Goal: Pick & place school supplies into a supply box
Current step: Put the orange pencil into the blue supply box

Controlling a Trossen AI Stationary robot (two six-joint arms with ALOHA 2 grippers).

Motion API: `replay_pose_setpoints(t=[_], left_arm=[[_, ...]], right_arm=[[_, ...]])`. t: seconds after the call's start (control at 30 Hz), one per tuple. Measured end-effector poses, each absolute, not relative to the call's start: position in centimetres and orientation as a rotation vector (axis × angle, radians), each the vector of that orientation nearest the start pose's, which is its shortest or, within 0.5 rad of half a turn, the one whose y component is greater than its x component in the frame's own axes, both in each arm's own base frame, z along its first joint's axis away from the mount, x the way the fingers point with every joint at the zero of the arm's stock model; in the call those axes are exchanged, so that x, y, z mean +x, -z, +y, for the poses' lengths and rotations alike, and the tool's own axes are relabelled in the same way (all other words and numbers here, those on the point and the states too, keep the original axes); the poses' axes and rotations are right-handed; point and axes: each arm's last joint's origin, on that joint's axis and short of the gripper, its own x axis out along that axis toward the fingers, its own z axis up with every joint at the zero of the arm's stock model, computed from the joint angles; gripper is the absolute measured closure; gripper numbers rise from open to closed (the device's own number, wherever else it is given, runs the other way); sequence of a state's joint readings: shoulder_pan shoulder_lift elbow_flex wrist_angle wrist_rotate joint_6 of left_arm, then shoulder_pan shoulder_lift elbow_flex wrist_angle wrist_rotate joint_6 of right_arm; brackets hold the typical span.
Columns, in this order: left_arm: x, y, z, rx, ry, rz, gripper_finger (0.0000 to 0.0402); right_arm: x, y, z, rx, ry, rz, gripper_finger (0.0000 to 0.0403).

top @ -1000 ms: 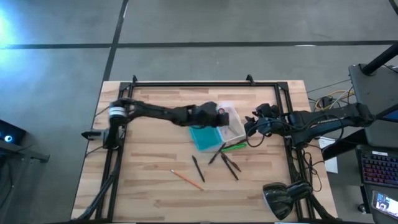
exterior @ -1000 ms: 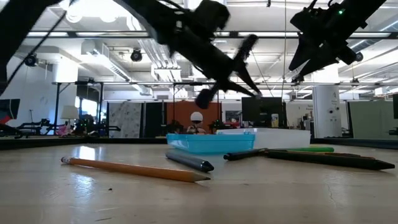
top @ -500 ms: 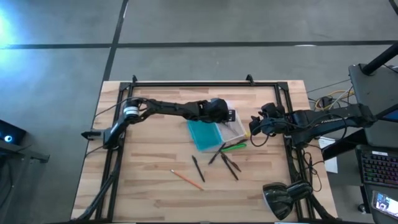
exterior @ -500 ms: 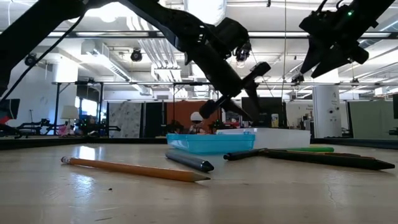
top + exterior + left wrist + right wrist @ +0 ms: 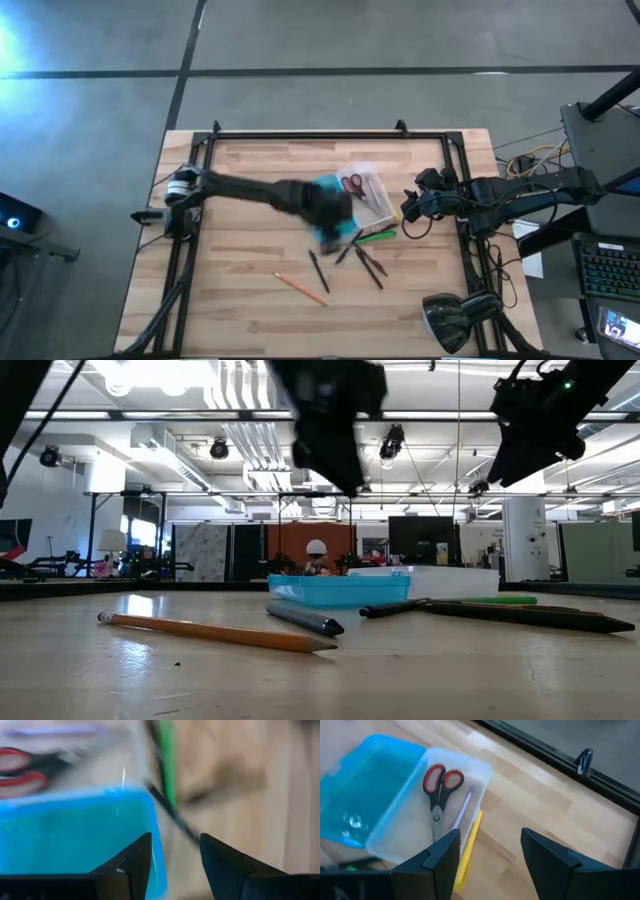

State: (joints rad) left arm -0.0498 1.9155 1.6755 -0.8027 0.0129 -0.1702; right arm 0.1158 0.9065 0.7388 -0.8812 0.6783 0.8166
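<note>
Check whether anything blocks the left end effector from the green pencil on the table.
Nothing visible does. The left end effector, open, hovers over the box's blue lid, and the green pencil lies just beyond the lid's edge, a dark pencil beside it.

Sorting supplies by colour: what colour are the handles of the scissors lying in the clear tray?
Red; the scissors show best in the right wrist view.

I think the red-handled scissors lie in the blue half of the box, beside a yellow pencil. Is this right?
Not quite. The scissors lie in the clear half of the box, not the blue half. The pencil beside them is purple; the yellow one is outside the box. The right wrist view shows this.
</note>
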Motion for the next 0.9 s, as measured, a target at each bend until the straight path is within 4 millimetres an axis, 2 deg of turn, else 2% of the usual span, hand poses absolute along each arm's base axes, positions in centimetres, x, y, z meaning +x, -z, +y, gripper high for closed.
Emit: replay_pose_setpoints(t=[0.13,0.23,0.3,0.43,0.73,0.9], left_arm=[[38.7,-25.8,-7.2,0.061,0.211,1.143,0.0250],[37.3,-23.8,-10.5,0.159,0.329,1.187,0.0250],[36.6,-22.3,-11.9,0.173,0.358,1.183,0.0250],[35.6,-20.3,-12.7,0.137,0.335,1.209,0.0250],[33.6,-17.7,-14.2,0.225,0.381,1.265,0.0250],[32.9,-16.1,-14.2,0.320,0.280,1.228,0.0250]], right_arm=[[15.5,-24.8,0.0,0.293,0.847,0.720,0.0202],[15.6,-24.6,0.0,0.270,0.839,0.734,0.0202],[15.6,-24.6,0.0,0.262,0.834,0.742,0.0202],[15.6,-24.5,0.0,0.260,0.834,0.743,0.0202],[15.6,-24.5,0.0,0.259,0.834,0.745,0.0202],[15.6,-24.5,0.0,0.259,0.834,0.745,0.0202]])
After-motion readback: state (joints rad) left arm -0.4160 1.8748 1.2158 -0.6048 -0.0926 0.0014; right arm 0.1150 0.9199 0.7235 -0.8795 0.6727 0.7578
